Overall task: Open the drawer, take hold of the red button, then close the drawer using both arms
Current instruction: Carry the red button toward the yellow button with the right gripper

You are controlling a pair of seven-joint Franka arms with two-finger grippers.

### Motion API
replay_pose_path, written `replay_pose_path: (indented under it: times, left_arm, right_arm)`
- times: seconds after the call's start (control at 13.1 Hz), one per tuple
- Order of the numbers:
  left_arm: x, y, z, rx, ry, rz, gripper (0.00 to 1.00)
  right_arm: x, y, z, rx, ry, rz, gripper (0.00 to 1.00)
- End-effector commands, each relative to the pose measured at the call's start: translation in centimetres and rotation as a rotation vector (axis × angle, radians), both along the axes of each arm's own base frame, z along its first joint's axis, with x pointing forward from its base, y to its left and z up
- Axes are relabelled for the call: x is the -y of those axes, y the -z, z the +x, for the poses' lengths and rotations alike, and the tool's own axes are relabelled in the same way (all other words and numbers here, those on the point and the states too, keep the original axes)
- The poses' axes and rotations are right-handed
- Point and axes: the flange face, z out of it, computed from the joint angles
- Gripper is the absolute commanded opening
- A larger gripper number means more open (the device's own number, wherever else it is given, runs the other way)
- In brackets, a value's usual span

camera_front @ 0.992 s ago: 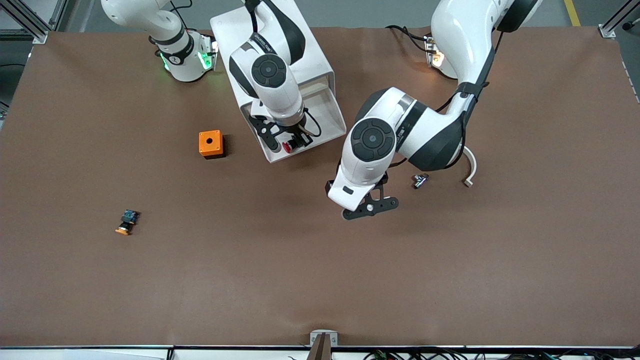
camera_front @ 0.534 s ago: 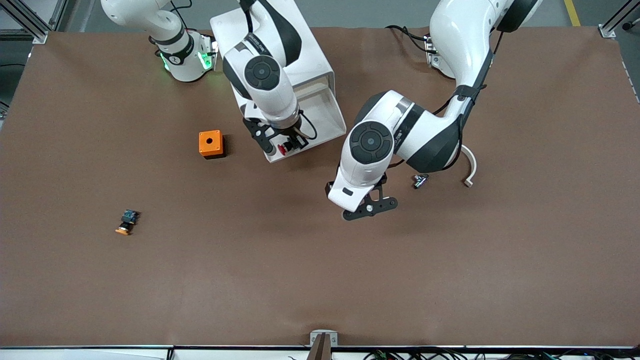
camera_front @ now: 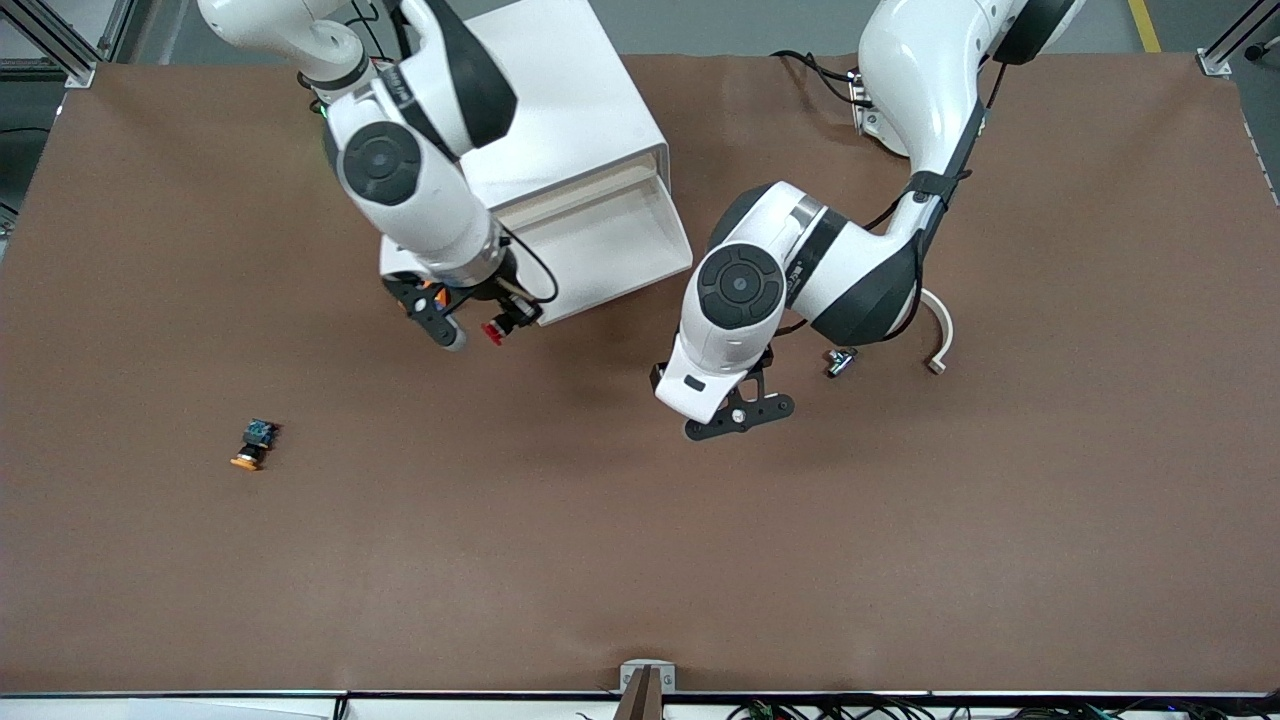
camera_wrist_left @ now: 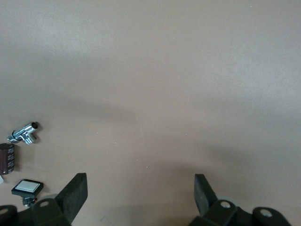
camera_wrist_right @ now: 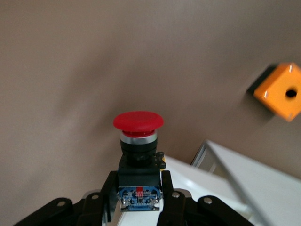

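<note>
My right gripper (camera_front: 480, 328) is shut on the red-capped button (camera_front: 493, 331) and holds it in the air over the table, just off the open drawer's (camera_front: 610, 245) front corner toward the right arm's end. In the right wrist view the fingers clamp the button's black body (camera_wrist_right: 138, 157), red cap pointing away and blue block between the fingers; the gripper (camera_wrist_right: 138, 190) is above the drawer's white corner (camera_wrist_right: 221, 181). The drawer stands pulled out of the white cabinet (camera_front: 560, 110). My left gripper (camera_front: 740, 415) hangs open and empty over bare table, also in its wrist view (camera_wrist_left: 140, 188).
The orange cube (camera_wrist_right: 280, 92) lies beside the drawer, mostly hidden under my right hand in the front view. An orange-capped button (camera_front: 252, 445) lies nearer the front camera toward the right arm's end. A chrome part (camera_front: 840, 360) and a white curved piece (camera_front: 940, 340) lie by the left arm.
My right gripper has carried the red button out of the drawer and toward the right arm's end, now over the table beside the drawer's corner. The left arm has not moved.
</note>
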Motion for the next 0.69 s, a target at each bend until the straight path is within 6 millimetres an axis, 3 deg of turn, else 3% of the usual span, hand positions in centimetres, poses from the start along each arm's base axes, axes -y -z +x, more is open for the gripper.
replay_pose_path:
  times: [0.0, 0.38, 0.61]
  left_arm:
    - [0.3, 0.7, -0.3, 0.008, -0.006, 0.016, 1.0]
    - [2.6, 3.5, -2.4, 0.002, 0.0, 0.02, 1.0]
    - [4.7, 5.2, -4.8, -0.012, 0.0, 0.038, 1.0]
  right_arm:
    - [6.1, -1.1, 2.9, 0.014, -0.104, 0.024, 0.0]
    - [16.8, 0.0, 6.9, 0.067, -0.31, 0.045, 0.01]
    - [21.9, 2.7, 8.6, 0.076, -0.461, 0.049, 0.01]
